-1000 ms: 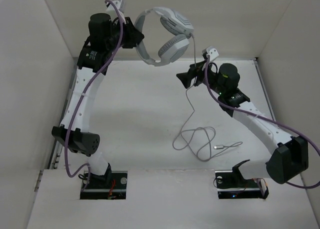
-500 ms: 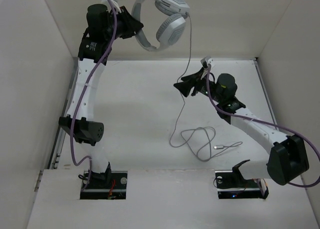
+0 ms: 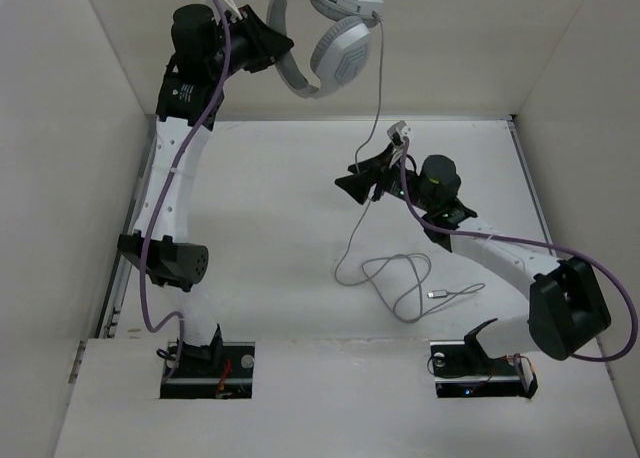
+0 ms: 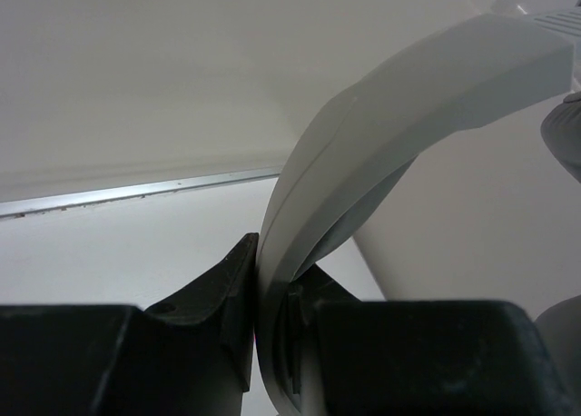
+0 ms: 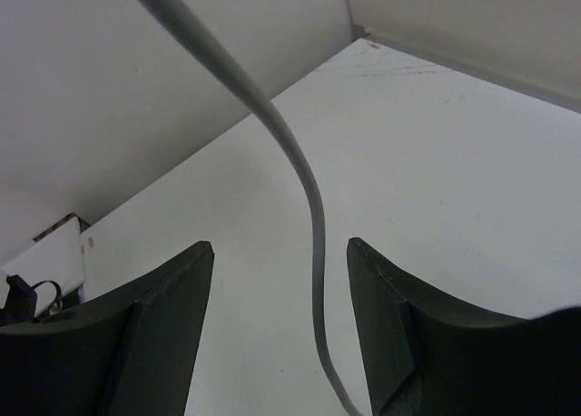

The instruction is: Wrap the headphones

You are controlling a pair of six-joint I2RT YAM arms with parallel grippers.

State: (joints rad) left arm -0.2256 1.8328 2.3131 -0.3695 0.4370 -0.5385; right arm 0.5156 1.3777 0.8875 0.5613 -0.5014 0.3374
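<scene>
White and grey headphones (image 3: pixel 335 40) hang high at the back, above the table. My left gripper (image 3: pixel 272 50) is shut on their curved headband (image 4: pixel 381 134), which runs up between the two black fingers (image 4: pixel 218 298). The thin grey cable (image 3: pixel 377 98) drops from one earcup, passes between the spread fingers of my right gripper (image 3: pixel 360 178), and ends in loose loops (image 3: pixel 400 278) on the table with the plug (image 3: pixel 436 295) at the right. In the right wrist view the cable (image 5: pixel 313 207) hangs free in the gap of the right gripper (image 5: pixel 280 245), touching neither finger.
White walls (image 3: pixel 60 178) close in the table on the left, back and right. Purple arm cables (image 3: pixel 150 258) trail along both arms. A raised white board (image 3: pixel 330 398) spans the near edge around the arm bases.
The left arm has lifted the headphones higher toward the back. The right gripper has moved left and nearer along the cable, with its fingers narrowed somewhat. The cable's slack on the table has barely shifted.
</scene>
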